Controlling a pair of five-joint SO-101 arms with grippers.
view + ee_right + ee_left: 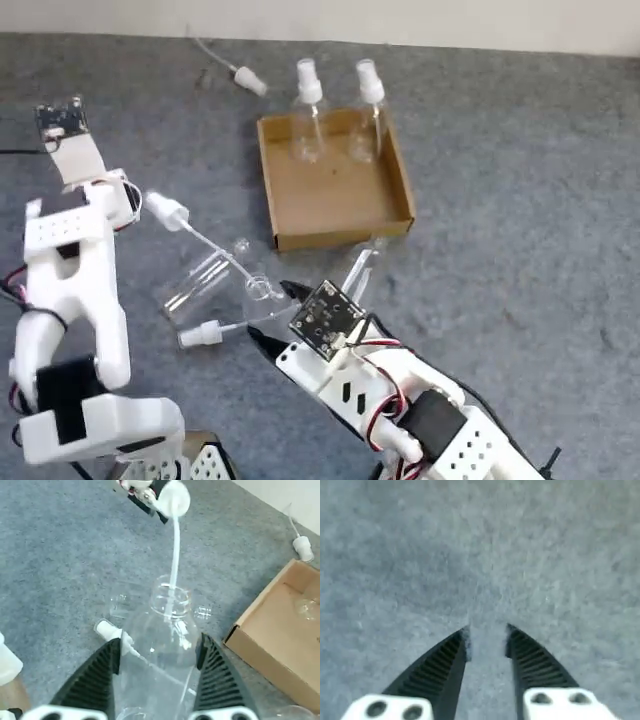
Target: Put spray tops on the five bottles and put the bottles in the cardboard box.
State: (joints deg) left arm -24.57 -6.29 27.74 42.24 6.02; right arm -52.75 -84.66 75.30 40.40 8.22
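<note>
**Step in hand, by our reading:** capping bottle no. 3. The right gripper (pixel 160 647) is clamped on the held bottle (pixel 169 622), jaws pressed to either side of its body. A spray top (pixel 173 500) hangs above the neck w/ its tube running down into the opening. The head is not seated and is well apart from the rim. The left gripper (pixel 487 630) has its jaws apart, w/ only carpet (pixel 470 540) between them. The spray top sits just beside that arm, but we cannot tell if anything touches it.

**Next move, in our judgement:** the left arm must take the head, slide it down along the tube's line and seat it on the neck — right grip to hold steady.

**Surroundings:** the box (pixel 340 236) holds two capped bottles (pixel 308 125) at its far end. A bare bottle (pixel 195 285) lies just beside the held one. A second bare bottle (pixel 362 265) lies near the box's near wall — on the likely path in. One loose top (pixel 200 333) lies near the right jaws, another loose top (pixel 248 80) beyond the box.
</note>
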